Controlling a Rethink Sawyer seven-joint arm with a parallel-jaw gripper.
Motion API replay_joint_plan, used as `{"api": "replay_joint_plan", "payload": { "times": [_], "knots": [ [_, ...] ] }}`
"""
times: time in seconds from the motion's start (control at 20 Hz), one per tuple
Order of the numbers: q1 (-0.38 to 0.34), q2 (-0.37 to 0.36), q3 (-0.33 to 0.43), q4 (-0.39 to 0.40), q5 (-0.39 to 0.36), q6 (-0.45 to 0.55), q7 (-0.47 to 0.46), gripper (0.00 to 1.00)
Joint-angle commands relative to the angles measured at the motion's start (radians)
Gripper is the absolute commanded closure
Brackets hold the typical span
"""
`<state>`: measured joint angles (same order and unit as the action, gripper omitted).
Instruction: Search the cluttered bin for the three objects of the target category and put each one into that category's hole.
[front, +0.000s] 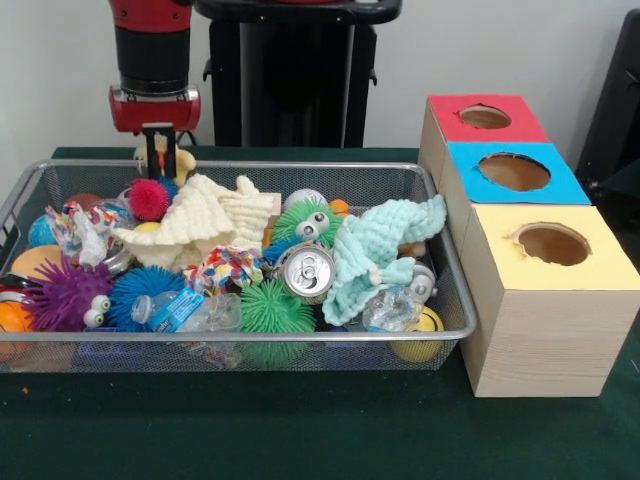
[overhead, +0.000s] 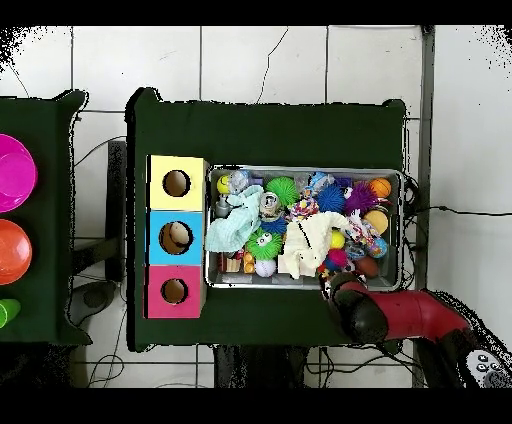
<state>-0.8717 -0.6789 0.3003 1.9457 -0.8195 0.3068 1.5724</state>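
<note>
The bin (front: 240, 335) sits on the green tabletop (front: 300, 430), packed with clutter. Counted from the front view: one purple spiky ball (front: 68, 295), at least two blue spiky balls (front: 140, 290), two green spiky balls, the nearest at the front rim (front: 275, 310), one small pink one (front: 148, 198), one can (front: 305, 270) lying with its top toward the camera, one cream cloth (front: 205, 220), one mint cloth (front: 370, 255), one rope toy (front: 225, 268), and two crushed plastic bottles, one at front left (front: 185, 312).

Of the three plush animals, only one shows: a yellow one (front: 183, 160) at the bin's far left edge, directly at the end effector (front: 158, 160). The others cannot be made out in the pile.

The end effector hangs at that far rim beside the yellow plush; I cannot tell how it is set, or if it holds anything.

Three boxes stand in a row right of the bin, each with one round hole: red (front: 485, 117) farthest, blue (front: 514, 171) in the middle, yellow (front: 552, 243) nearest.
</note>
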Motion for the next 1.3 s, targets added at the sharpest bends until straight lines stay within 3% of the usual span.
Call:
{"api": "replay_joint_plan", "payload": {
  "times": [0.05,0.65,1.3],
  "knots": [
    [0.046,-0.063,0.107,-0.04,0.07,0.186,-0.095,1.0],
    [0.163,-0.16,0.122,-0.078,0.168,0.307,-0.043,1.0],
    [0.277,-0.287,0.1,-0.091,0.325,0.441,0.011,1.0]
  ]
}}
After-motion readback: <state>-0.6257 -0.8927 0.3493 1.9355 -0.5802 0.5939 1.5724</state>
